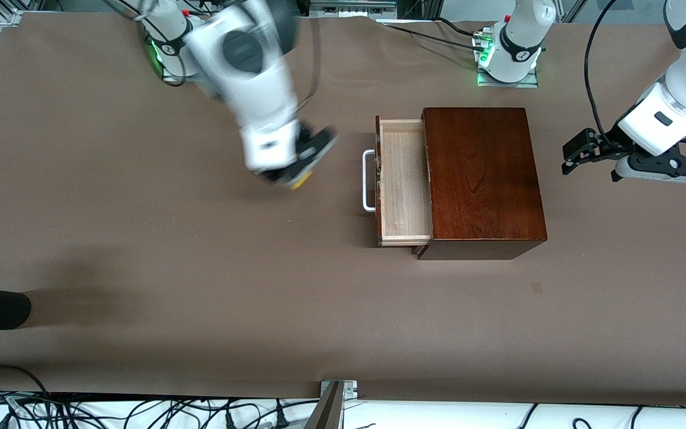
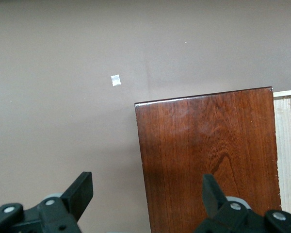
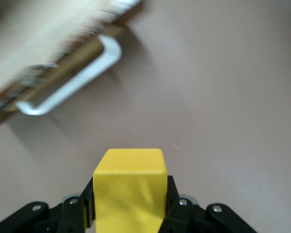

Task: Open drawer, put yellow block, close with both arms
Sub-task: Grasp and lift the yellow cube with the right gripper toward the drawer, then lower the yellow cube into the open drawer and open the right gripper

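Jaws of the right gripper (image 3: 129,213) are clamped on the yellow block (image 3: 129,187), pressing its two side faces. In the front view this gripper (image 1: 293,177) hangs in the air over bare table (image 1: 140,250), just off the handle end of the drawer (image 1: 401,182), and only a sliver of the block (image 1: 298,183) shows beneath it.

The drawer stands pulled out of the dark reddish-brown wooden box (image 1: 482,173), toward the right arm's end of the table. Its pale wooden inside lies bare, and its white U-shaped handle (image 1: 368,181) points at the right gripper. The right wrist view shows the same handle (image 3: 72,82) close ahead of the held block, though blurred.

The left gripper (image 1: 581,154) hovers over the table near the box's end that faces the left arm's end of the table, apart from the box. Its jaws stand wide apart, holding nothing; its wrist view looks down between the fingers (image 2: 80,191) at the box top (image 2: 208,150) and a small pale scrap (image 2: 116,80) on the table.
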Controlling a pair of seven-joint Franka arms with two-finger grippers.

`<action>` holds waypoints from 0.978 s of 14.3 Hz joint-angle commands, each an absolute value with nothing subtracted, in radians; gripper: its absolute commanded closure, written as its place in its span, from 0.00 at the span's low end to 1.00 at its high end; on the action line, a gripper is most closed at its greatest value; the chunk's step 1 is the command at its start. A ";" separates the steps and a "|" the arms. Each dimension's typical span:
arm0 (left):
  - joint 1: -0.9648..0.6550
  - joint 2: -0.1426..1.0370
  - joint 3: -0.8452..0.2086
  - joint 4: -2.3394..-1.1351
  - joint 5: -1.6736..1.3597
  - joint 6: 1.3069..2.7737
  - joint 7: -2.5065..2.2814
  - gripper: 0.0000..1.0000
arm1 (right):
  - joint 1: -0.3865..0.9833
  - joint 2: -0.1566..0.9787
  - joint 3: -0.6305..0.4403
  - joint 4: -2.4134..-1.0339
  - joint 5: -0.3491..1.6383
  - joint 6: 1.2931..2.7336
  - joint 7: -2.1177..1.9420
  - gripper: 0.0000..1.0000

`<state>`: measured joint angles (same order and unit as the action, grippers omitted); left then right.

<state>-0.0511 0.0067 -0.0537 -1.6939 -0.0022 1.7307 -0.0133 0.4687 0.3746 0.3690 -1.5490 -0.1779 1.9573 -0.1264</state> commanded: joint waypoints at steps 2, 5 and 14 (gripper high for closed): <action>-0.055 -0.005 -0.049 -1.695 -0.009 1.735 0.003 0.00 | 0.630 0.489 0.359 -1.402 -0.261 1.936 -0.152 1.00; -0.055 -0.005 -0.049 -1.695 -0.009 1.735 0.003 0.00 | 0.722 0.573 0.357 -1.303 -0.267 1.945 -0.195 1.00; -0.055 -0.006 -0.049 -1.695 -0.009 1.735 0.002 0.00 | 0.841 0.773 0.356 -1.101 -0.403 1.937 -0.304 1.00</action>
<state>-0.0522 0.0066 -0.0533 -1.6938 -0.0022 1.7311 -0.0133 0.8237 0.7418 0.3631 -1.1495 -0.3826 1.9602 -0.2772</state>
